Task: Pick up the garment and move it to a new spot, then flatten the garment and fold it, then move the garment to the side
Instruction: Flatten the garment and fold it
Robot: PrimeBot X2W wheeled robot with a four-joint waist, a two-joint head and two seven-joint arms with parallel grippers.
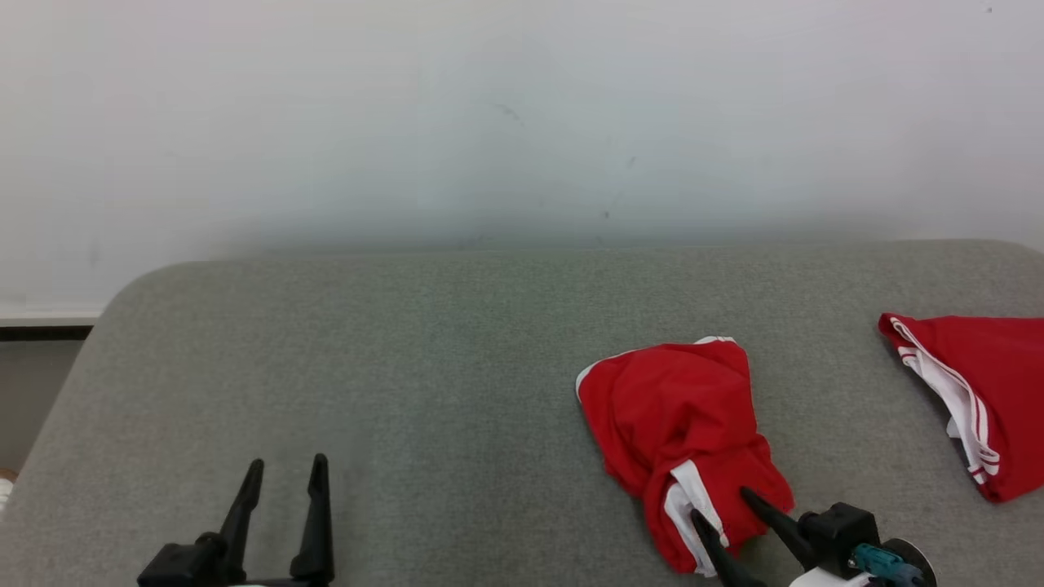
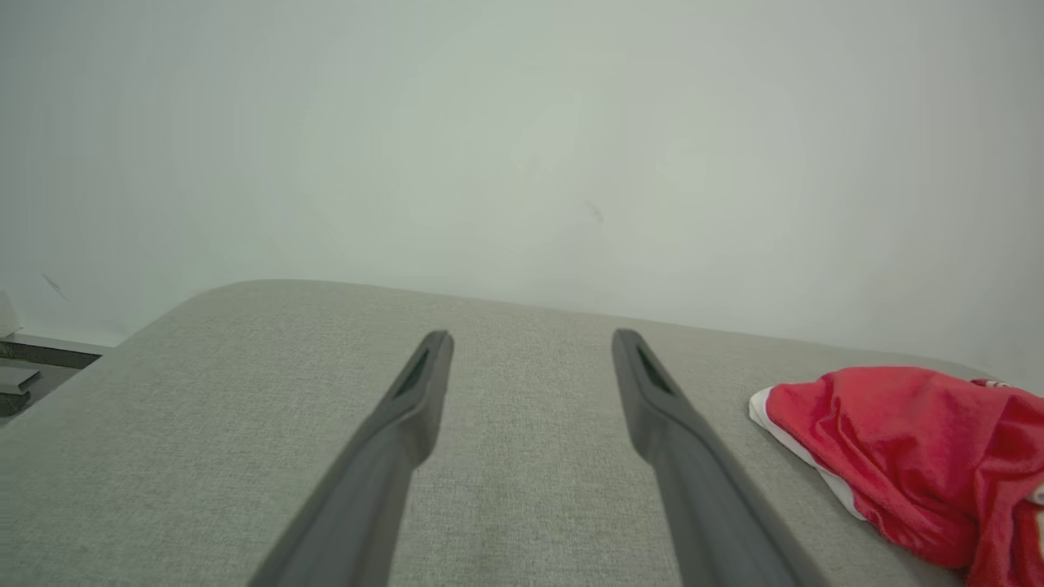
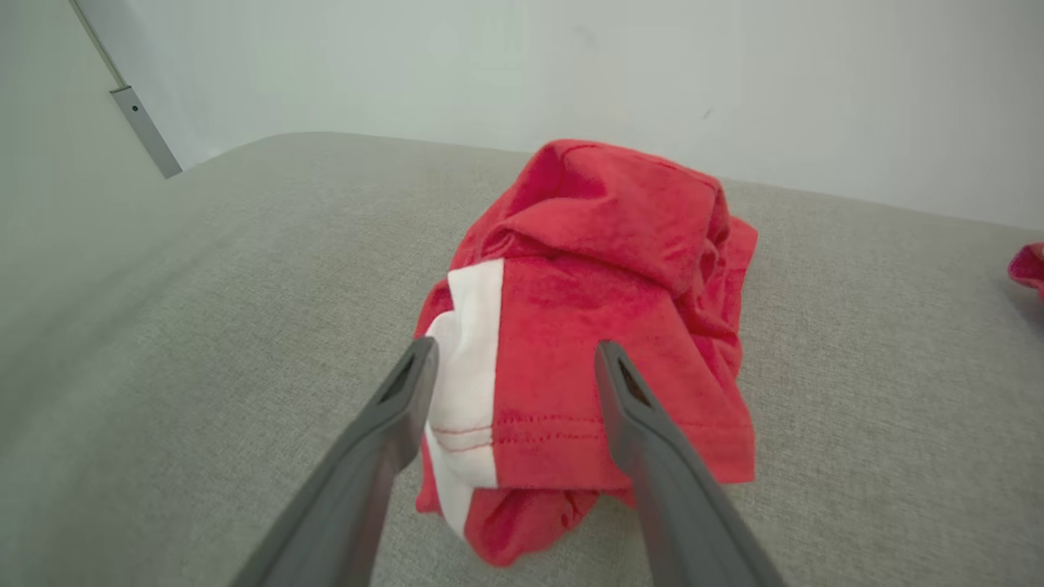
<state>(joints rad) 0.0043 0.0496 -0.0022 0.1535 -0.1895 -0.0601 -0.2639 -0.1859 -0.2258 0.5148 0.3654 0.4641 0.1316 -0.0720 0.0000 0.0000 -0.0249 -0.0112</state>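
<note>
A crumpled red garment [image 1: 677, 424] with white side stripes lies on the grey cushioned surface [image 1: 424, 367], right of centre. My right gripper [image 1: 724, 502] is open, and its two dark fingers straddle the near hem of the garment [image 3: 571, 326], one fingertip [image 3: 420, 355] by the white stripe. Whether the fingers touch the cloth I cannot tell. My left gripper [image 1: 285, 465] stands open at the lower left over bare surface, well apart from the garment [image 2: 905, 456], which lies off to its right in the left wrist view. Nothing sits between the left fingers [image 2: 432, 359].
A second red garment with white stripes [image 1: 979, 399] lies at the far right edge of the surface. A pale wall [image 1: 522, 122] rises behind the rounded back edge. The surface's left corner drops off toward a floor strip [image 1: 41, 334].
</note>
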